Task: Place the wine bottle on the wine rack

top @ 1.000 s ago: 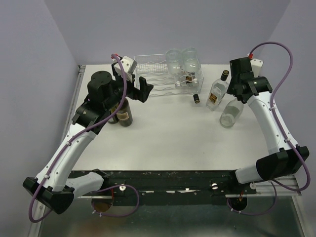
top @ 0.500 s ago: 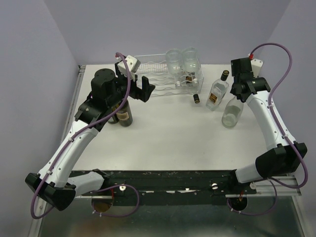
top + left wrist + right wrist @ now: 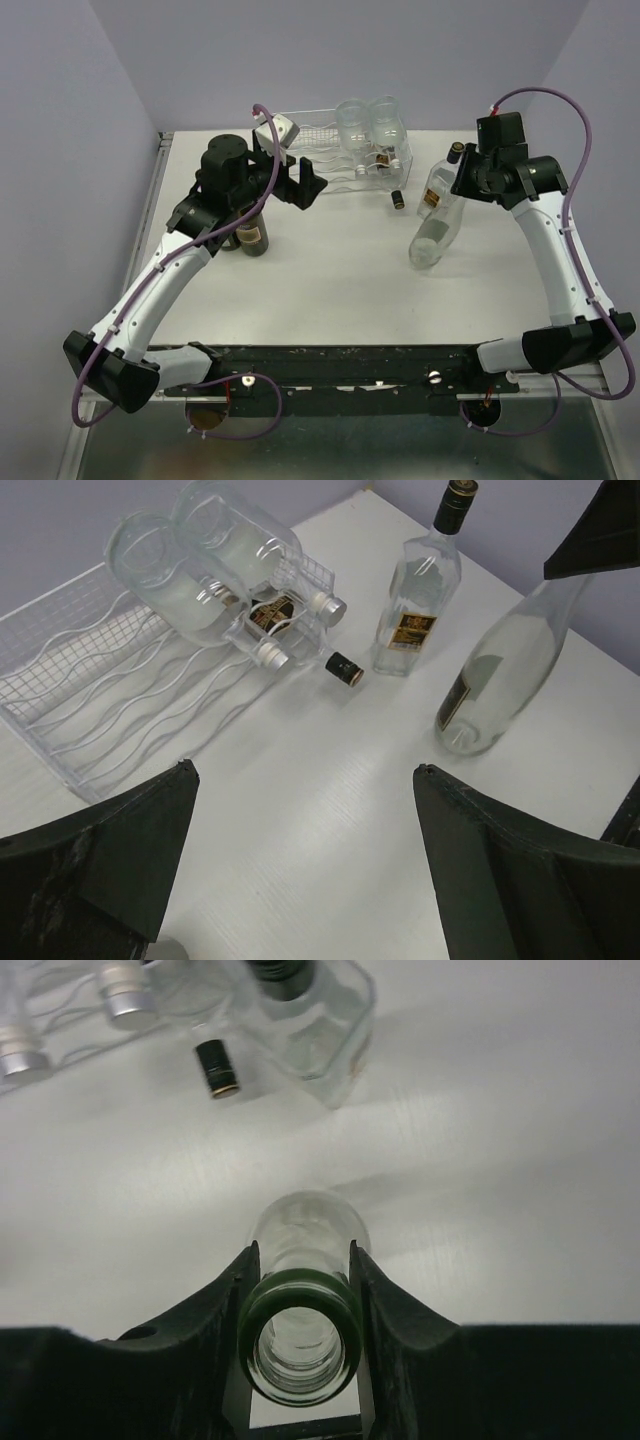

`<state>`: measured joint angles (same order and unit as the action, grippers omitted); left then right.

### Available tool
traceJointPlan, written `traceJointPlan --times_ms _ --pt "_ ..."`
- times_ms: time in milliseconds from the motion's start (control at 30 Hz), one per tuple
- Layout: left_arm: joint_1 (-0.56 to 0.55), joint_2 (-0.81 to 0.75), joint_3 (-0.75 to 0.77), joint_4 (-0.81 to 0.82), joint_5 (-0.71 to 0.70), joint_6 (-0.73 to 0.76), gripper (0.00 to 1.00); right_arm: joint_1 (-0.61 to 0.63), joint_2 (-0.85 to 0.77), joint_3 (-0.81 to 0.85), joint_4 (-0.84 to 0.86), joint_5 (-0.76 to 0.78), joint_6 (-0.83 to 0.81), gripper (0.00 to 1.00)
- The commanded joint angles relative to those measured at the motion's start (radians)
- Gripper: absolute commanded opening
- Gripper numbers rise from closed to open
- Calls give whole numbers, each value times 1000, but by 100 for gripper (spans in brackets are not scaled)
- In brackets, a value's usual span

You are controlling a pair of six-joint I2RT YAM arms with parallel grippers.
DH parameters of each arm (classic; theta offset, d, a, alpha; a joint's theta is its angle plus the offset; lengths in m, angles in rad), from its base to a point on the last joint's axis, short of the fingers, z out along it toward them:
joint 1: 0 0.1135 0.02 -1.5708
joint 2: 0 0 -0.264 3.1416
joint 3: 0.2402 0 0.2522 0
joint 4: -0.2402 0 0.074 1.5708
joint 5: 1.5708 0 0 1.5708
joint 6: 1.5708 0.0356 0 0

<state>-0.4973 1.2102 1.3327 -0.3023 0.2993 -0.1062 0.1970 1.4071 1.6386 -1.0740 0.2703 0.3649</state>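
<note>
jaws, right gripper (image 3: 300, 1285): clamped on wine bottle (image 3: 432, 235) neck
jaws, left gripper (image 3: 302, 770): spread wide, empty
room: bare table (image 3: 330, 290) in front of wine rack (image 3: 308, 148)
wine bottle: clear, uncapped, tilted

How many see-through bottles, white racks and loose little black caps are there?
See-through bottles: 5 (three rack bottles, the square bottle standing, the tilted bottle in the right fingers)
White wine rack: 1
Loose black cap: 0
Total: 6

The right arm's jaws hold the tilted wine bottle (image 3: 433, 230), apart from the wine rack (image 3: 308, 148).
</note>
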Motion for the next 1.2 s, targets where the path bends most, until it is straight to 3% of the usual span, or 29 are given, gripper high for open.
traceJointPlan --times_ms 0,167,500,800,1167 --pt "2 31 -46 78 147 -43 99 71 -71 92 57 -317 54 1" --pt "-1 72 -81 120 239 -38 99 163 -30 176 101 -431 126 1" --pt "-10 65 -191 215 357 -29 99 202 44 288 216 -611 233 1" --pt "-10 117 -149 140 495 14 99 213 66 316 334 -773 247 1" --pt "-12 123 -147 45 370 100 99 236 76 345 436 -916 286 1"
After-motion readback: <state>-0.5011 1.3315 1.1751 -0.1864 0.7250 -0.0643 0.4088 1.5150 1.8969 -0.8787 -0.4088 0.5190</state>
